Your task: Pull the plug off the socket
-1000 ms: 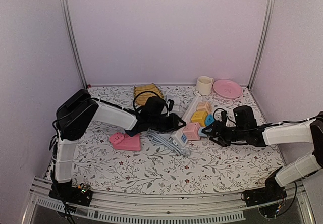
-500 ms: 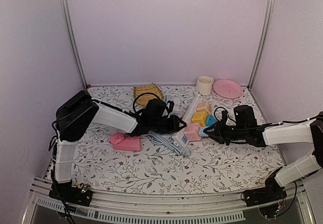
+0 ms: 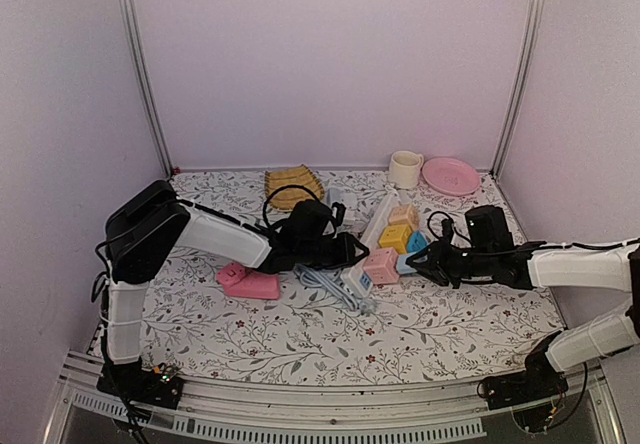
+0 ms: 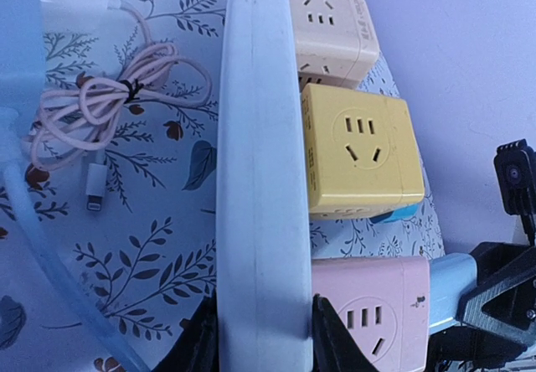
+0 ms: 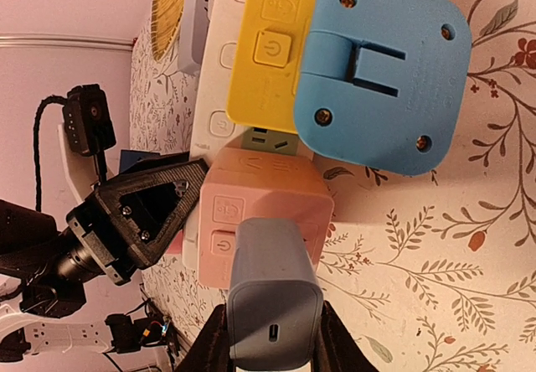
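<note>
The socket (image 3: 372,232) is a long white strip carrying pink (image 3: 381,263), yellow and blue outlet blocks. My left gripper (image 3: 345,252) is shut on the strip's near end. In the left wrist view the black fingers (image 4: 331,338) press both sides of the white socket (image 4: 260,179), beside the pink block (image 4: 368,313). The plug (image 5: 272,297) is a grey-blue charger seated against the pink block (image 5: 260,196). My right gripper (image 5: 272,338) is shut on the plug's sides. In the top view the right gripper (image 3: 415,261) sits just right of the plug (image 3: 403,261).
A slim grey-blue strip with its cable (image 3: 335,289) and a pink object (image 3: 250,282) lie left of the socket. At the back are a yellow woven mat (image 3: 293,184), a cream cup (image 3: 405,169) and a pink plate (image 3: 450,175). A coiled white cable (image 4: 117,95) lies behind the strip.
My right gripper has stayed nearly in place and shut on the plug. The left gripper has kept its hold on the socket.
</note>
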Available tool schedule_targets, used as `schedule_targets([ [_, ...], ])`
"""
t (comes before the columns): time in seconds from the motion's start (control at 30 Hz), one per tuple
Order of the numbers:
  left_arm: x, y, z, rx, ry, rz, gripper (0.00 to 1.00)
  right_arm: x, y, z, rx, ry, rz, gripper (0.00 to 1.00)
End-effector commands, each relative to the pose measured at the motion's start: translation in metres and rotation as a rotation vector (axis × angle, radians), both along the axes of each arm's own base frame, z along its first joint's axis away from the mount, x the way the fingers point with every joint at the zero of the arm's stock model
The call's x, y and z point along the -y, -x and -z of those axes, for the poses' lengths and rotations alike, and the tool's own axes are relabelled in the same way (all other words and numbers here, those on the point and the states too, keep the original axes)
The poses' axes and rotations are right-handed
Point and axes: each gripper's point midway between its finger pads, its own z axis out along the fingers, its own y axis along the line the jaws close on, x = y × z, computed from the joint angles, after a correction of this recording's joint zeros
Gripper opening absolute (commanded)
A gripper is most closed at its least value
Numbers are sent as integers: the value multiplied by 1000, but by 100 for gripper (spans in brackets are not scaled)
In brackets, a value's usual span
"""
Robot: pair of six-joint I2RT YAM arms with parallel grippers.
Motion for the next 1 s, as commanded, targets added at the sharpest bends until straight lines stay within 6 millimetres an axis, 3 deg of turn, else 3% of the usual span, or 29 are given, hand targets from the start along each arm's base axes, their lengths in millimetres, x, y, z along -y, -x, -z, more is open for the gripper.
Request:
schedule_targets([
  [0.0,-36,27,67,-86,-238,29,0,0,-10,-29,96,8,-8,11],
  [0.37,-41,28,69,-93,-237,32,0,35,-11,-34,111,20,38,10],
  [0.73,-42,35,82,-108,-259,65,0,100,-30,11,53,131,138,18],
  [0.97,-41,41,95,-122,-279,75,0,125,-43,40,21,166,174,39],
])
